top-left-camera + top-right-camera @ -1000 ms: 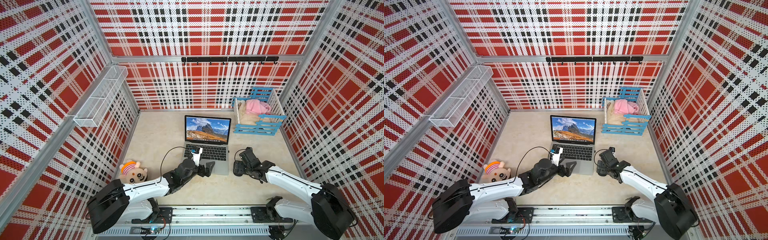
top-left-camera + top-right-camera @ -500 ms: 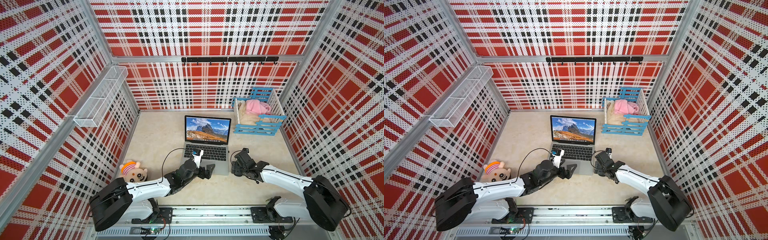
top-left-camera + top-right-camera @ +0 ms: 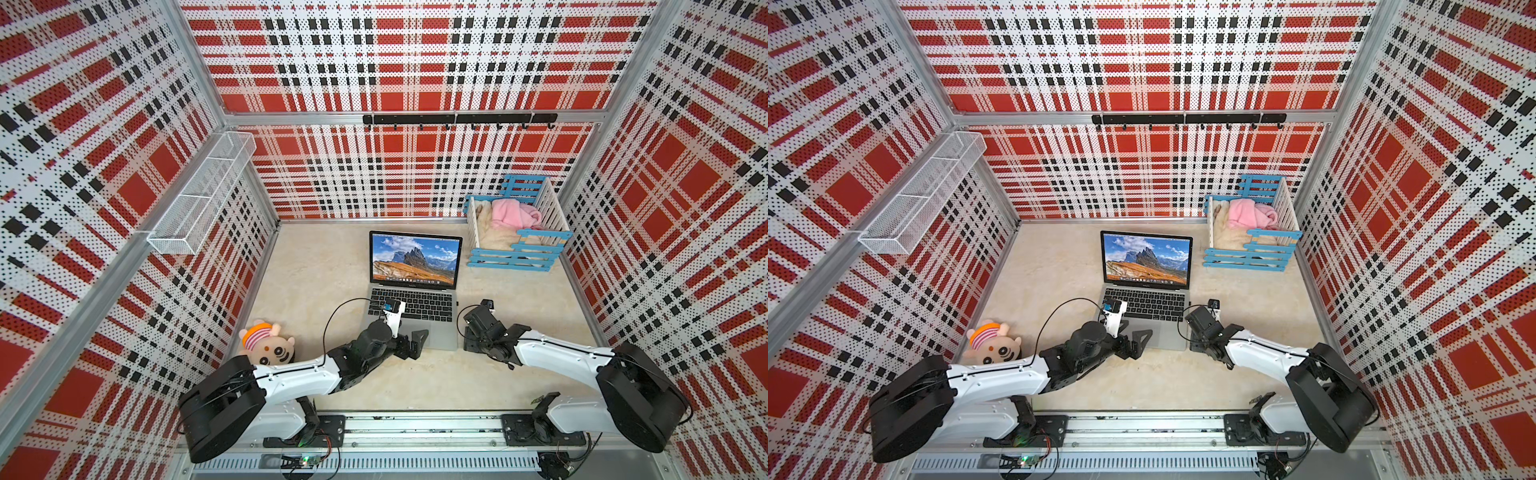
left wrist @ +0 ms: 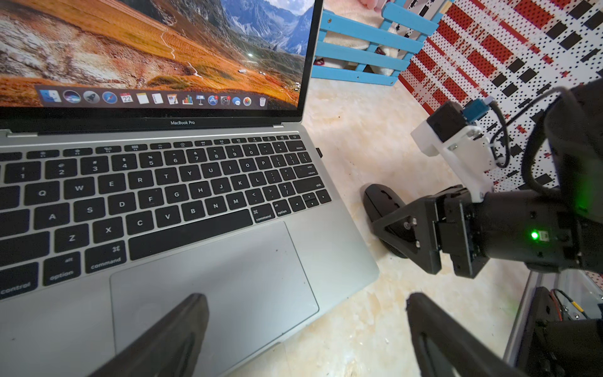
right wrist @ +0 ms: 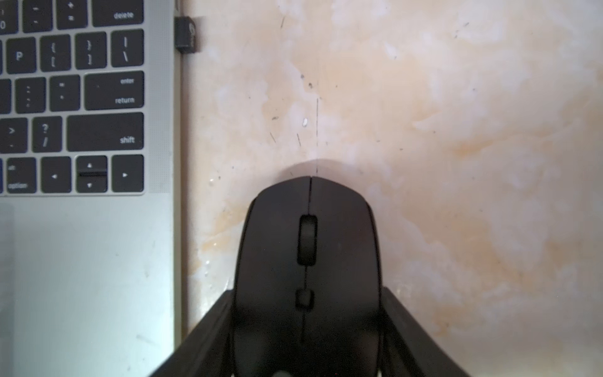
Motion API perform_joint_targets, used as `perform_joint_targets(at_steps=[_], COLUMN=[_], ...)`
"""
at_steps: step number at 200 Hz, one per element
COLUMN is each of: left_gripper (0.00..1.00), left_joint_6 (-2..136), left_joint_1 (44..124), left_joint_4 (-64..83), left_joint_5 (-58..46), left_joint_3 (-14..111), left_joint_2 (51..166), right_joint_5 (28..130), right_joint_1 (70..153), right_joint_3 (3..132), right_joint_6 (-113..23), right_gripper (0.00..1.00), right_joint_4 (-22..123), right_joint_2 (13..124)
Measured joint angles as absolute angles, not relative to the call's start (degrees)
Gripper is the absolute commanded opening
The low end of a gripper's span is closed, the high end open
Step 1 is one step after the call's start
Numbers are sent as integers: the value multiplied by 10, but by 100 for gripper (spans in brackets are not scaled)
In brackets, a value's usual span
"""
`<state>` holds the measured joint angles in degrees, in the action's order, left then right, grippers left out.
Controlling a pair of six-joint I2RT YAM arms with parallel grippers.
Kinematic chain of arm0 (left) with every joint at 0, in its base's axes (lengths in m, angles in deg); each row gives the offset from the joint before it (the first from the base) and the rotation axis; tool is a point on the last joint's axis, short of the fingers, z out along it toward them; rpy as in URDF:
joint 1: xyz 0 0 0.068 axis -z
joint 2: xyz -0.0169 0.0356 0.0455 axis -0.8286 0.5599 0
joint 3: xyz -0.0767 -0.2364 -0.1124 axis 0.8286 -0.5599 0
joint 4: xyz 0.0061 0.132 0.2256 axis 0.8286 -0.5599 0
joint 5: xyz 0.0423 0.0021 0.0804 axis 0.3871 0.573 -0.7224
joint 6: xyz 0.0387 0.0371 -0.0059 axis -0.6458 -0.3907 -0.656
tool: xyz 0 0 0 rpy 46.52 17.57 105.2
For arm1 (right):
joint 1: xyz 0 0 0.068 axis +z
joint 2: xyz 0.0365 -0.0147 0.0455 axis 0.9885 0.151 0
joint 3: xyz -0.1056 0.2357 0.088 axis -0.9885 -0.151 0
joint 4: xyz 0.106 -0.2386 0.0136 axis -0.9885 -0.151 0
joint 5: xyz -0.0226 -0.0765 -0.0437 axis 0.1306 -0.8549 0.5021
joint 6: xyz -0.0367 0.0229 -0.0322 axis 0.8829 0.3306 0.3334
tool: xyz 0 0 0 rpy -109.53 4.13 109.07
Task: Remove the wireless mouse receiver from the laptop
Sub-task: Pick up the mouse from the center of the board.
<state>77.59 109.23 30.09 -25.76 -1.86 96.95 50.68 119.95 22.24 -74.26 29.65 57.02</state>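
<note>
mouse first, receiver not pulled yet

the right gripper (image 5: 306,290) has a finger on each side of the black mouse (image 5: 306,209); i cannot tell if it is squeezing. the wireless mouse receiver (image 5: 186,34) sits ahead of it and off to one side, plugged into the laptop (image 5: 91,261) edge. the left gripper (image 4: 305,298) hangs wide open over the laptop's front corner. next, a gripper must pinch that tiny stub and pull straight out.

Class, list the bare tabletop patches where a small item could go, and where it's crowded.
Free: between laptop and left wall; between mouse and right wall, before the crate. Crowded: laptop's right edge, with receiver, mouse, right gripper.
</note>
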Motion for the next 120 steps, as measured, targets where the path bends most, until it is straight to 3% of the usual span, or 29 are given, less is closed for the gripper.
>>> perform_joint_targets(at_steps=[39, 74, 120], left_gripper=[100, 99, 99], left_joint_6=[775, 772, 813], left_joint_1=[1090, 1070, 912], left_joint_4=[301, 303, 313], left_joint_5=[-258, -244, -110], left_joint_3=[-24, -25, -15], left_joint_2=[969, 969, 950], right_joint_5=[498, 504, 584], right_joint_1=[1205, 1206, 1206], right_joint_3=[222, 258, 376], right_joint_6=[-742, -700, -541], right_gripper=[51, 51, 51], right_joint_4=[290, 245, 250], right_joint_2=[563, 523, 476])
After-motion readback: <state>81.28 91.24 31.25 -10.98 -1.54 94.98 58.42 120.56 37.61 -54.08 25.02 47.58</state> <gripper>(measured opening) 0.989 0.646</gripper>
